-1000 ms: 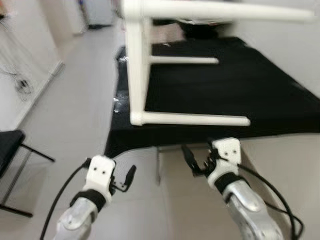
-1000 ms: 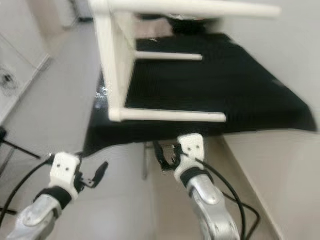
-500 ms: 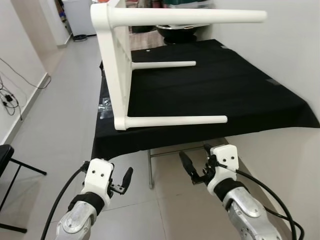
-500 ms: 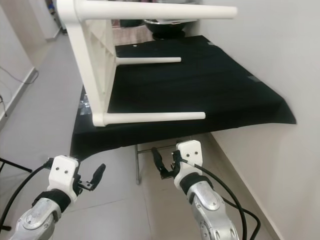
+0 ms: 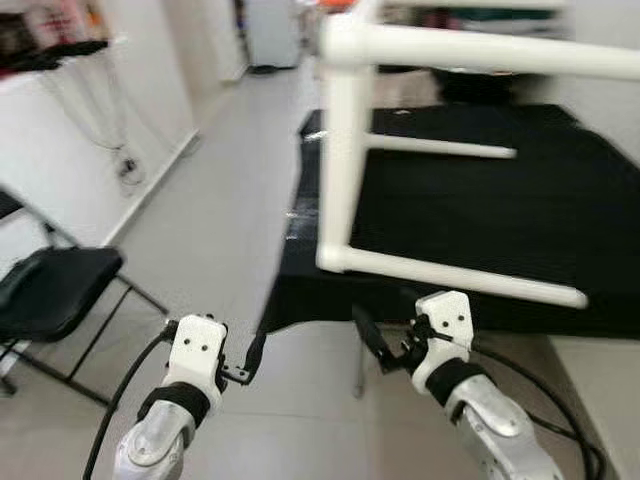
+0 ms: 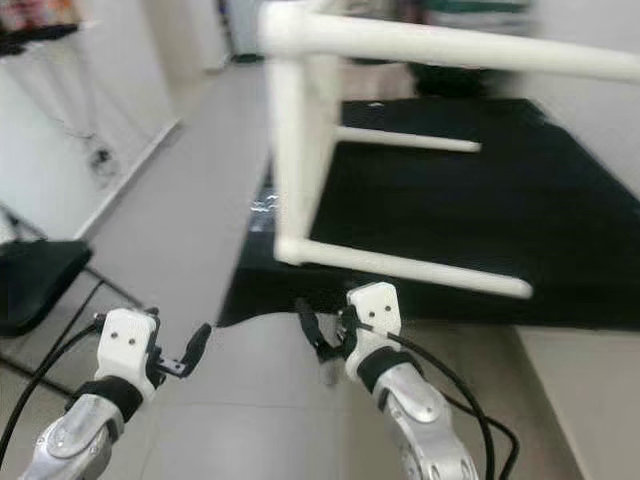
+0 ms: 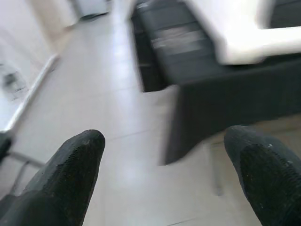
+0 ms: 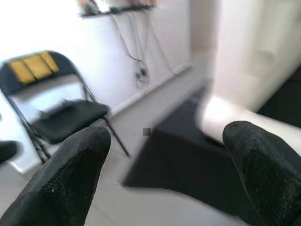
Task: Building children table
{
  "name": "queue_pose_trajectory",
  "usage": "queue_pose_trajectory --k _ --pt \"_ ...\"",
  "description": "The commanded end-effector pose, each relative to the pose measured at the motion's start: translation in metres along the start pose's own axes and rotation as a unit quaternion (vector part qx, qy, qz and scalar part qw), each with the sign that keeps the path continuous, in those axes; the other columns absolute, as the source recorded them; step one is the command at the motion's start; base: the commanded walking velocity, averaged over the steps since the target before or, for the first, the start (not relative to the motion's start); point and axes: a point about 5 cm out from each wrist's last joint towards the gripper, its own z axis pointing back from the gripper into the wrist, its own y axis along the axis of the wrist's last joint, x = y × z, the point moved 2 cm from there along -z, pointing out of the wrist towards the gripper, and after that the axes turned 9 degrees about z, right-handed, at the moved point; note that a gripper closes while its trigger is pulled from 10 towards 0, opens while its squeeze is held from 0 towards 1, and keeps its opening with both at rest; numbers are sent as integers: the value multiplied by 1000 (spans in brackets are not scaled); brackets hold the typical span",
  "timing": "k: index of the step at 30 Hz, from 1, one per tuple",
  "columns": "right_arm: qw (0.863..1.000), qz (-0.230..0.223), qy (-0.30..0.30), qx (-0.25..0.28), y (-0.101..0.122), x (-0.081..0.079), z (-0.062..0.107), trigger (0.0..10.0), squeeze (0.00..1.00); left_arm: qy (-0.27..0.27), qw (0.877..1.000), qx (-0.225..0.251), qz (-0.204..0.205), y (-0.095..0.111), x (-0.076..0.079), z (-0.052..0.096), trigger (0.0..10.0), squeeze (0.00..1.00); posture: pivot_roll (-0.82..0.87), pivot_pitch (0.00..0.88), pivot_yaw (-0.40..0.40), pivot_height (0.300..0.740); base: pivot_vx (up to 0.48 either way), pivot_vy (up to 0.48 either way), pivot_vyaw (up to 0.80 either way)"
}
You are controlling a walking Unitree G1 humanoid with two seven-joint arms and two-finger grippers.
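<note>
A white children's table [image 5: 345, 150] lies on its side on a black-clothed work table [image 5: 470, 200], its round legs pointing right. One lower leg [image 5: 460, 280] runs along the near edge. Small hardware [image 5: 303, 212] glints on the cloth's left edge. My left gripper [image 5: 252, 355] is held a little above table height, left of the cloth's near corner, open with nothing between its fingers [image 7: 75, 165]. My right gripper [image 5: 385, 345] hovers just in front of the near edge, by that leg, open too; in its wrist view a fingertip [image 8: 70, 160] frames the leg end [image 8: 221, 113].
A black folding chair [image 5: 50, 290] stands on the grey tiled floor at the left. Cables [image 5: 125, 165] hang along the left wall. A white appliance [image 5: 270, 30] stands far back. Dark items [image 5: 480, 75] sit beyond the work table.
The whole picture has swung left, so the camera turned: more of the folding chair and left wall came into view. Both grippers hold the same open pose; the picture is blurred now.
</note>
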Motion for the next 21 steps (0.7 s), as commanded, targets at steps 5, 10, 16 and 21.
queue_pose_trajectory --k 5,10,16,21 --pt "1000 -15 2 -16 -7 7 6 10000 0 -48 999 11 -4 7 11 -6 10000 0 -58 41 9 740 428 0 0" --pt "999 -15 26 -11 -6 5 7 10000 0 -101 995 -2 -9 4 21 -8 10000 0 -58 42 7 740 196 0 0" --pt "997 15 80 0 3 21 13 10000 0 -176 984 -20 0 1 32 3 10000 0 -54 47 6 740 0 0 0" --pt "982 67 178 -20 11 32 28 10000 0 -215 976 -38 11 -3 36 13 10000 0 -53 50 4 740 0 0 0"
